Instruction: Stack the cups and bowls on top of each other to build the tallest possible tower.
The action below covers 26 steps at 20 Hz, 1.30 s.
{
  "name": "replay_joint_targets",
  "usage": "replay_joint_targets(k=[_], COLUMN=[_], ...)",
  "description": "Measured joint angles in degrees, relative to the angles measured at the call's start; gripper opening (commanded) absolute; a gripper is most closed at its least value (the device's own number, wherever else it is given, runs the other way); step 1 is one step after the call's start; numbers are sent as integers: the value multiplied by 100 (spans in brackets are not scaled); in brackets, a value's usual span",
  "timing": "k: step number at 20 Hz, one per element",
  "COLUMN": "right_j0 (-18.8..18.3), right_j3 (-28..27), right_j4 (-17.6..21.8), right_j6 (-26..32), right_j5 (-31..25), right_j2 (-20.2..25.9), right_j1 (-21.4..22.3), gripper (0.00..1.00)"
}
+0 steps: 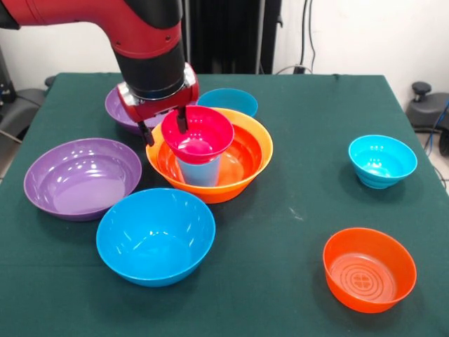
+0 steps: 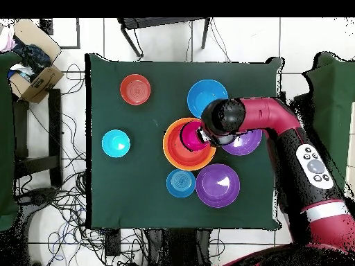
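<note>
A large orange bowl (image 1: pixel 247 174) stands mid-table. In it a light blue cup (image 1: pixel 199 172) stands upright, and a magenta bowl (image 1: pixel 203 132) sits on the cup's mouth. My gripper (image 1: pixel 164 126) is at the magenta bowl's left rim, fingers apart, one outside the rim and one inside the bowl. It looks open. In the overhead view the orange bowl (image 2: pixel 173 156) and magenta bowl (image 2: pixel 190 136) show beside the arm's end (image 2: pixel 220 118), which hides the gripper.
A purple bowl (image 1: pixel 82 177) is at the left and a blue bowl (image 1: pixel 156 235) is in front. A purple bowl (image 1: pixel 118 109) and a blue bowl (image 1: pixel 230 100) are behind the stack. A cyan bowl (image 1: pixel 382 160) and a red-orange bowl (image 1: pixel 369 268) are at the right.
</note>
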State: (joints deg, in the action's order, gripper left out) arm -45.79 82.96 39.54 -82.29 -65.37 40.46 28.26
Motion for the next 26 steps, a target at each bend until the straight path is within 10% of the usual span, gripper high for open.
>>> replay_joint_targets(k=[26], right_j0=[-134], right_j3=[19], right_j4=[-356], right_j6=[98], right_j5=[-368], right_j2=[151], right_j1=[522], gripper=[100])
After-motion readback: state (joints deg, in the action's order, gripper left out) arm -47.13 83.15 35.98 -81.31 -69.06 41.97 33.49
